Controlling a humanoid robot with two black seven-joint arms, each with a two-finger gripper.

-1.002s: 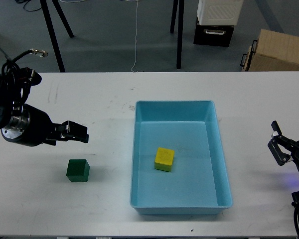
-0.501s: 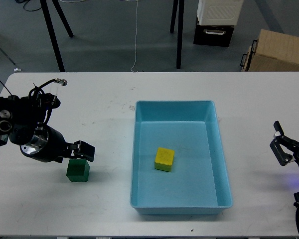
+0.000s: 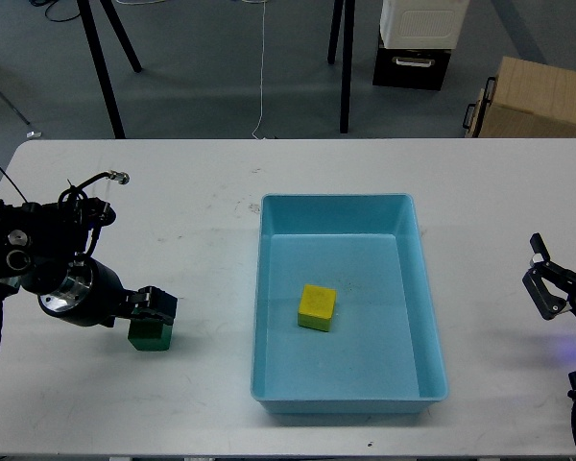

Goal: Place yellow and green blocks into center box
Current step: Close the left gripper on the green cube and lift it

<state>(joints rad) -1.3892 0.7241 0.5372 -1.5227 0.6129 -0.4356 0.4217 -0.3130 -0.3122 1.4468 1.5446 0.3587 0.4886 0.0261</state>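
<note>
Head view, left claw point(image 3: 156, 305): I am bringing it down onto the green block point(image 3: 150, 333); a second ago it was hanging above and beyond the block, and now it is sitting right at the block's top edge, covering part of it.
Head view, left claw state: I cannot tell whether the fingers are spread around the block or pressing on it; they are reading as one dark lump from here.
Head view, green block: it is resting on the white bench point(image 3: 202, 192), left of the blue box point(image 3: 424, 288) and apart from it, in the same spot as a second ago.
Head view, yellow block point(image 3: 317, 307): it is lying inside the box, near the middle of the floor, so that half of the task looks done.
Head view, right claw point(image 3: 549, 286): it is idling at the right edge, fingers spread wide and holding nothing.
What the change means: I am judging this as the approach to a grasp; the lift and carry to the box are not yet done.
Hidden or cut off: my left wrist is covering the block's upper face, and my right arm is running out of the picture.
</note>
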